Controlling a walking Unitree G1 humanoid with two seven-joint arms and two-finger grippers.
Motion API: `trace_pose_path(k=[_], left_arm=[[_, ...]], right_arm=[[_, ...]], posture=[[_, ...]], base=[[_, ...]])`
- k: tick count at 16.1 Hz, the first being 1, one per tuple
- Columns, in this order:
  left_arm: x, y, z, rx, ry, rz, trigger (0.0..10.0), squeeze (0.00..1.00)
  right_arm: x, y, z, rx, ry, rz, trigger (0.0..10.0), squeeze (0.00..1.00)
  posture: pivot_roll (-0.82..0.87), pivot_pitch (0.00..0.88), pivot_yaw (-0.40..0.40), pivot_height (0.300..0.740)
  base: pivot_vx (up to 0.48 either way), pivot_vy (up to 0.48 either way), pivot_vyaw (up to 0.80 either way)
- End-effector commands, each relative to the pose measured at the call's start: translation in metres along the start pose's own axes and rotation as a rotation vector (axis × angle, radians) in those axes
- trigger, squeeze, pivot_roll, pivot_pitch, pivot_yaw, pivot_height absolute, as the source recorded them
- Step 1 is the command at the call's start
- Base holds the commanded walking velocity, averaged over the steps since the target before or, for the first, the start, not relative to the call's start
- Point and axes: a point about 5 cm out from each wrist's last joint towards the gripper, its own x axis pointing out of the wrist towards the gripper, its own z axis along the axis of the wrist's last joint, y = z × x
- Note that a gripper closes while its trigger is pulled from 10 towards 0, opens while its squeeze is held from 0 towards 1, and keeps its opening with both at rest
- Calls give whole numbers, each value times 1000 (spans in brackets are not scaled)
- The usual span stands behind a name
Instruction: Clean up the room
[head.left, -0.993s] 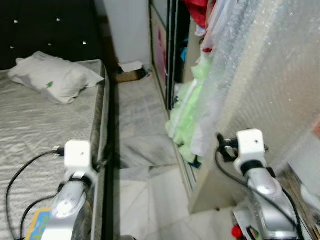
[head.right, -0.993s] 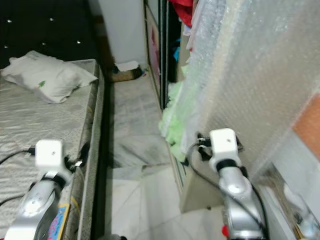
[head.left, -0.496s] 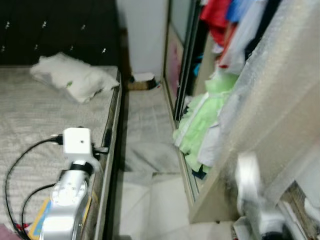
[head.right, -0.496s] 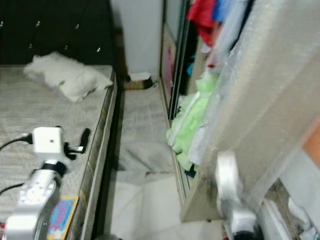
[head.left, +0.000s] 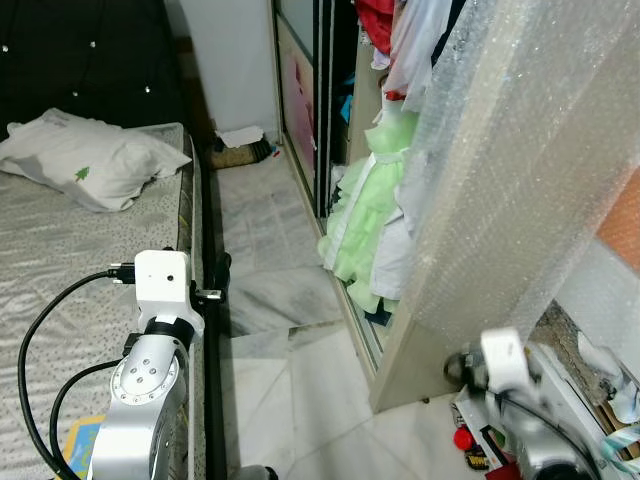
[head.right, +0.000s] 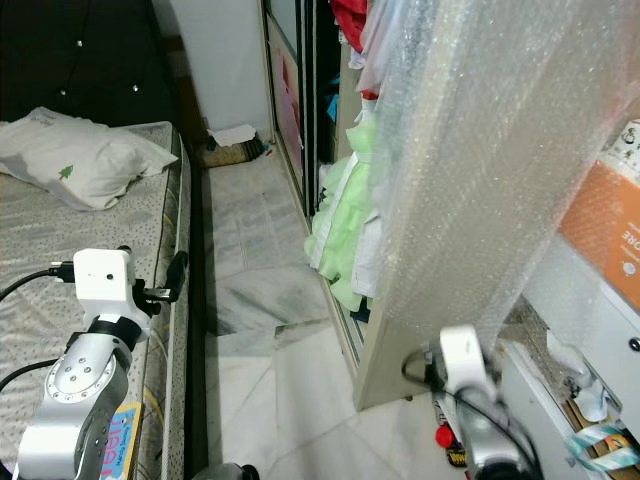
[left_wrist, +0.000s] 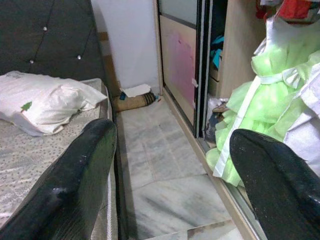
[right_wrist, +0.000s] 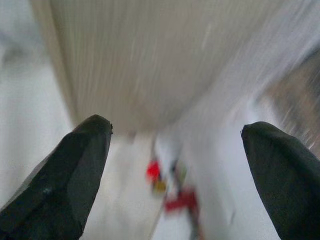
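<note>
In the eye views the robot stands in the narrow aisle of marble floor (head.left: 265, 250) between the bed (head.left: 70, 250) and the open wardrobe (head.left: 345, 110), beside a tall panel wrapped in bubble plastic (head.left: 520, 170); I judge the right arm could knock this panel, because it hangs just beside its foot. The wardrobe holds hanging clothes, and a green dress (head.left: 365, 215) spills out of it almost to the floor, so a step forward may catch the cloth. A pillow (head.left: 85, 165) lies on the bed. In the left wrist view the left gripper (left_wrist: 172, 175) is spread wide and holds nothing, pointing along the aisle to a cardboard piece (left_wrist: 132, 97) near the wall, probably something to tidy. In the right wrist view, much blurred, the right gripper (right_wrist: 175, 175) is also wide and empty above small red clutter (right_wrist: 172, 192) on the floor.
</note>
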Motion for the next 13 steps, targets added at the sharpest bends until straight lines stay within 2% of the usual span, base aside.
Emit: trace_pose_path(k=[1,2,4,5,6,9,10,12,13], left_arm=[[2,1,1,5,1,-1,10000,0],[3,1,1,10,3,2,10000,0],[3,1,0,10,6,3,10000,0],[2,1,0,7,7,2,10000,0],[2,1,-1,7,8,1,10000,0],[1,-1,-1,4,10,-4,10000,0],[1,-2,-1,3,13,-8,10000,0],[1,-4,-1,4,14,-13,10000,0],[1,-5,-1,5,12,-15,10000,0]], right_arm=[[-4,6,-26,37,138,31,10000,0],[-8,12,-43,19,229,58,10000,0],[-12,16,-54,3,278,88,10000,0],[-18,24,-68,-22,329,118,10000,0],[-19,28,-71,-43,337,124,10000,0],[-19,40,-69,-78,325,161,10000,0],[-17,51,-63,-158,313,212,10000,0],[-15,59,-58,-236,309,236,10000,0],[-14,63,-54,-242,303,245,10000,0]], posture=[[37,0,19,740],[42,0,19,740],[48,0,17,740],[50,0,16,740],[52,0,16,740],[60,0,18,740],[63,0,17,740],[73,0,15,740],[78,0,13,740]], base=[[0,0,0],[0,0,0],[0,0,0],[0,0,0],[0,0,0],[0,0,0],[0,0,0],[0,0,800],[0,0,800]])
